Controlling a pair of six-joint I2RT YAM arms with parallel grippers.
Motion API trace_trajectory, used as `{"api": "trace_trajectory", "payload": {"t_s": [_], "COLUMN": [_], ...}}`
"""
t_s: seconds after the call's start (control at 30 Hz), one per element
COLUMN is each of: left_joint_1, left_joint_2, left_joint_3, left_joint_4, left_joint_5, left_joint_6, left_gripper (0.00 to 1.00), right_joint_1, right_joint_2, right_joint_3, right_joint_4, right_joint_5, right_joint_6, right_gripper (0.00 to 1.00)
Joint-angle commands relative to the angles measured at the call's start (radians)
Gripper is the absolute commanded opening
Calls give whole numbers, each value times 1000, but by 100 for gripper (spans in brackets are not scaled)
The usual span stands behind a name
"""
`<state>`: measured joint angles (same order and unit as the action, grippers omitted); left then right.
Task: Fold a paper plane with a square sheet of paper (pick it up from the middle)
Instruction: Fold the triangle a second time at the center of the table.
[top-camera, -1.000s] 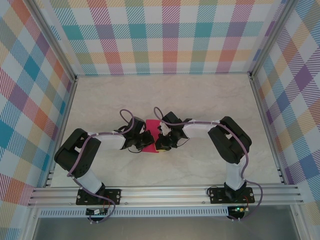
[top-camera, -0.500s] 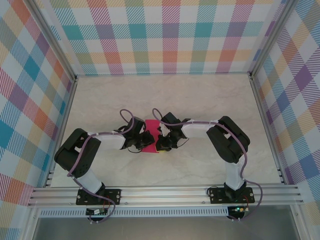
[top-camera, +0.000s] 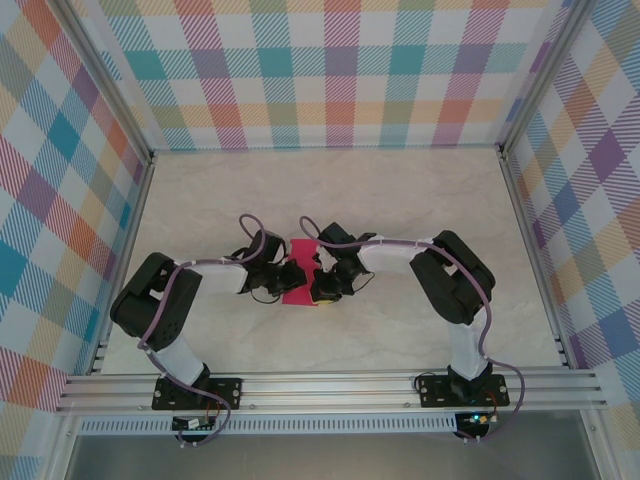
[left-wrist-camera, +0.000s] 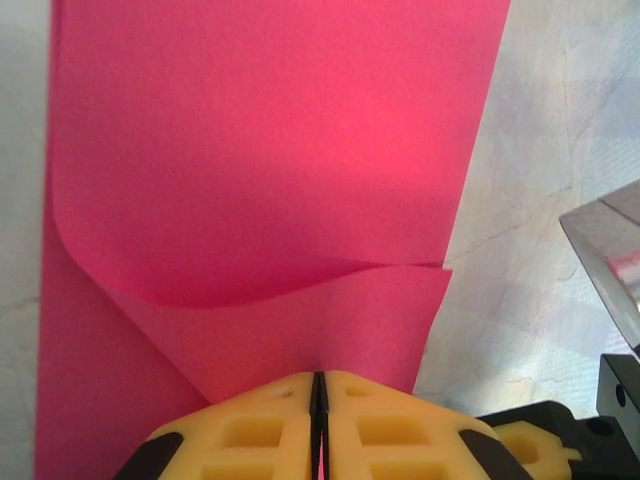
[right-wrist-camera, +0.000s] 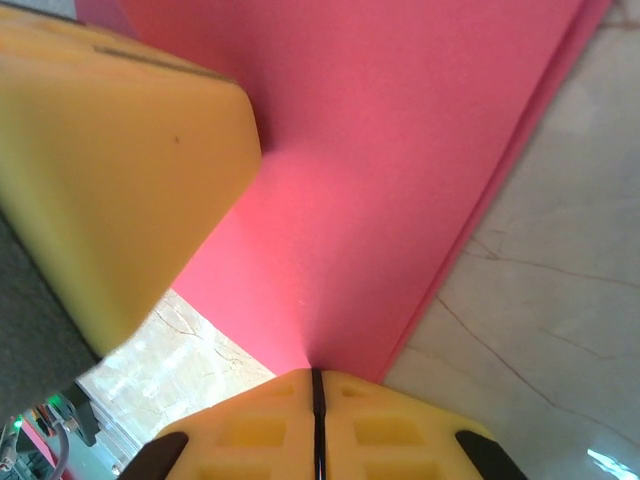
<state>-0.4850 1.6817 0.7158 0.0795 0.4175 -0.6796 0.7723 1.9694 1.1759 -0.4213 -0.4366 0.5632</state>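
The square sheet of paper (top-camera: 298, 290) is crimson-pink and lies folded into a narrow layered strip at the middle of the table. My left gripper (top-camera: 287, 278) meets it from the left and my right gripper (top-camera: 316, 280) from the right. In the left wrist view the yellow jaws of the left gripper (left-wrist-camera: 320, 375) are shut on the near edge of the paper (left-wrist-camera: 270, 150), whose upper layer curls up. In the right wrist view the right gripper (right-wrist-camera: 315, 372) is shut on the paper (right-wrist-camera: 400, 150). A yellow finger (right-wrist-camera: 120, 170) of the left gripper sits close at the upper left.
The marble-patterned tabletop (top-camera: 400, 200) stretches open behind and to both sides of the arms. Checked walls enclose it on three sides. An aluminium rail (top-camera: 330, 385) with the arm bases runs along the near edge.
Both wrists have shifted slightly to the left over the paper, and no less of the pink strip shows between them. Each gripper still holds the paper.
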Motion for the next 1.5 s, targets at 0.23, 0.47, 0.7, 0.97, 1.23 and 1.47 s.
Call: {"api": "trace_trajectory", "payload": {"t_s": [0.23, 0.47, 0.7, 0.97, 1.23, 1.47], "left_joint_1": [147, 193, 186, 117, 65, 51], "left_joint_2": [70, 79, -43, -155, -129, -58], "left_joint_3": [68, 124, 105, -41, -122, -102], "left_joint_4": [-45, -72, -33, 26, 144, 190], "left_joint_5": [-92, -128, -35, -29, 11, 28], "left_joint_6": [107, 130, 98, 17, -32, -44], "left_gripper": [12, 12, 14, 14, 11, 10], "right_joint_1": [-1, -1, -1, -2, -2, -1], "right_joint_2": [88, 76, 40, -66, -117, -55], "right_joint_3": [-42, -48, -29, 68, 109, 124], "right_joint_4": [-175, -151, -133, -76, -20, -5], "right_joint_5": [177, 165, 141, 43, 68, 58], "right_joint_6": [-9, 4, 11, 21, 24, 27], "right_gripper": [9, 9, 9, 12, 21, 19]}}
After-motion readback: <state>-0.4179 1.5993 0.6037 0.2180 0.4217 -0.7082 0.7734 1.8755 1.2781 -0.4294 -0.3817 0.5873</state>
